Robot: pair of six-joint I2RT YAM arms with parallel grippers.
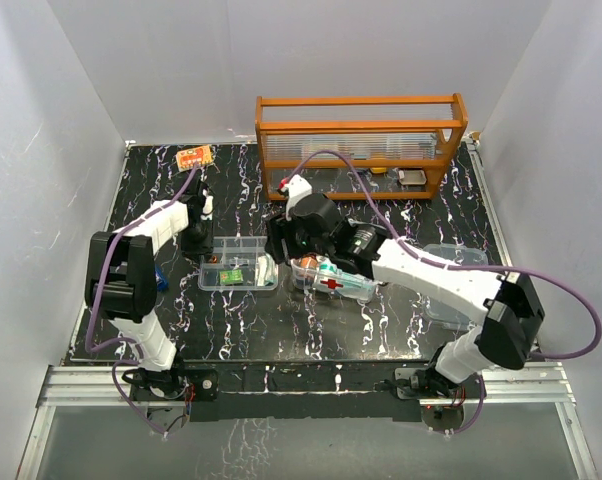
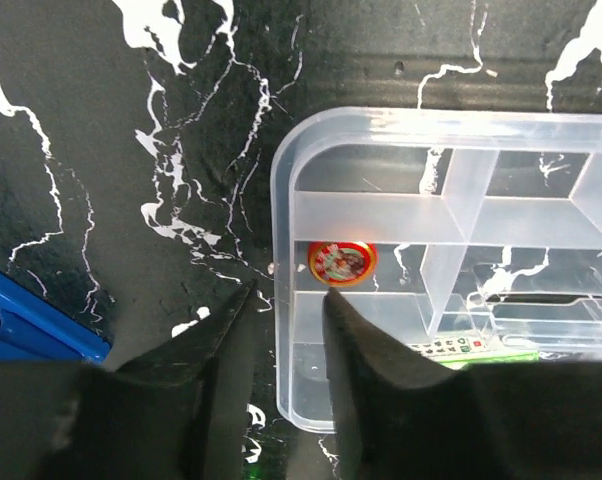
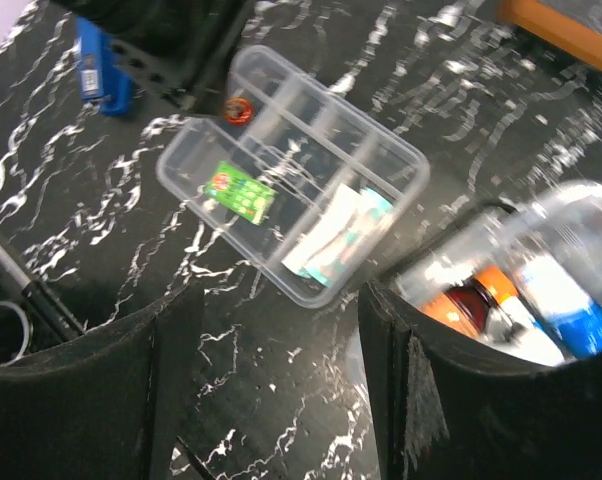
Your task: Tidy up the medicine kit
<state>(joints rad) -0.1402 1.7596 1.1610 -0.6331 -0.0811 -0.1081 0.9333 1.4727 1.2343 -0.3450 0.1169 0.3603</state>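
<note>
Medicine kit box point(image 1: 333, 283): clear plastic, red cross on its side, mid-table just right of its divided tray point(image 1: 238, 262); no other marking legible. Tray holds a round red tin point(image 2: 341, 262) and a green packet point(image 3: 239, 192), print on both too small to read. Surface: black marble-pattern table point(image 1: 281, 330), white walls point(image 1: 41, 120), orange wooden rack point(image 1: 359, 135) at the far edge. My left gripper point(image 2: 286, 300), fingers narrowly parted, straddles the tray's end wall. My right gripper point(image 3: 276, 300) hangs spread wide over the box.
</note>
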